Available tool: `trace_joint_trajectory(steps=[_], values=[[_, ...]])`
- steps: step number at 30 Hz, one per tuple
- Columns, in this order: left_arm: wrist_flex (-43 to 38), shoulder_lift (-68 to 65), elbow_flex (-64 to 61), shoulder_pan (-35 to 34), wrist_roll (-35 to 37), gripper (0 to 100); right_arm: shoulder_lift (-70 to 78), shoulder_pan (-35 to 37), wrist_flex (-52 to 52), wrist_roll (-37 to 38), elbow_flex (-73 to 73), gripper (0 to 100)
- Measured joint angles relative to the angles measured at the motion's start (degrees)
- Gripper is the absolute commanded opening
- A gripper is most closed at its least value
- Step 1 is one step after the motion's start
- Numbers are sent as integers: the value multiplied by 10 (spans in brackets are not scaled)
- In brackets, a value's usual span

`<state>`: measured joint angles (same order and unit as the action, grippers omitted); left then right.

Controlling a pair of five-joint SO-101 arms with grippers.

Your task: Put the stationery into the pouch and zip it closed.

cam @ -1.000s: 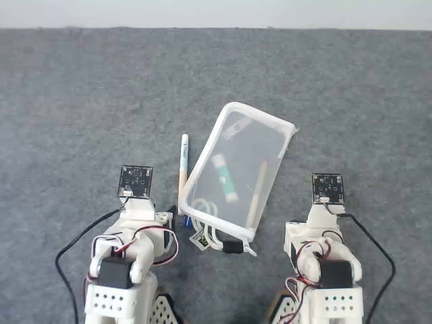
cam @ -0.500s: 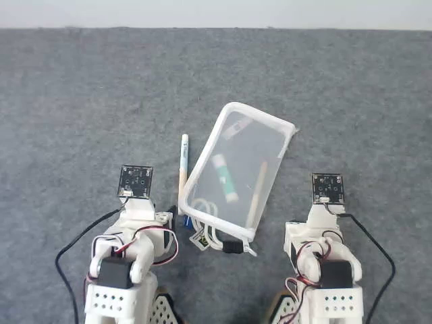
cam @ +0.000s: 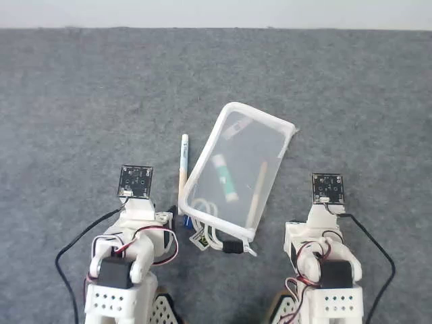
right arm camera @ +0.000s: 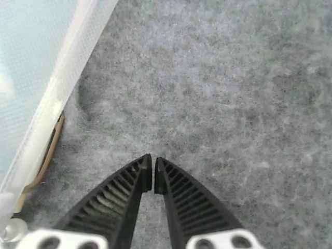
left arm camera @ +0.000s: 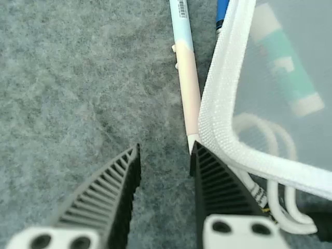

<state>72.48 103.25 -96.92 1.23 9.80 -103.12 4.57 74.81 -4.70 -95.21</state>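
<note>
One clear, white-edged pouch point(cam: 260, 145) lies flat, pencil point(cam: 183, 165) just beside it

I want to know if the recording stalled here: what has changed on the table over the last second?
Nothing visibly changed. The pouch lies where it was between the arms, and the pen is still outside it, along its edge. The left end effector stays open near the pen's tip, and the right end effector stays shut over the mat.
</note>
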Motion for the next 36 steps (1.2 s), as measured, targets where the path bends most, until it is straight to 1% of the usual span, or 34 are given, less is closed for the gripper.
trace_joint_trajectory(steps=[10,20,24,29,32,36], values=[[0,0,0,0,0,148,0,4,0,0,5,7],[0,0,0,0,0,148,-6,8,0,0,147,9],[0,0,0,0,0,148,-7,62,28,0,185,9],[0,0,0,0,0,148,-10,164,59,-58,226,7],[0,0,0,0,0,148,-11,228,61,-80,236,6],[0,0,0,0,0,148,19,265,61,-105,239,6]])
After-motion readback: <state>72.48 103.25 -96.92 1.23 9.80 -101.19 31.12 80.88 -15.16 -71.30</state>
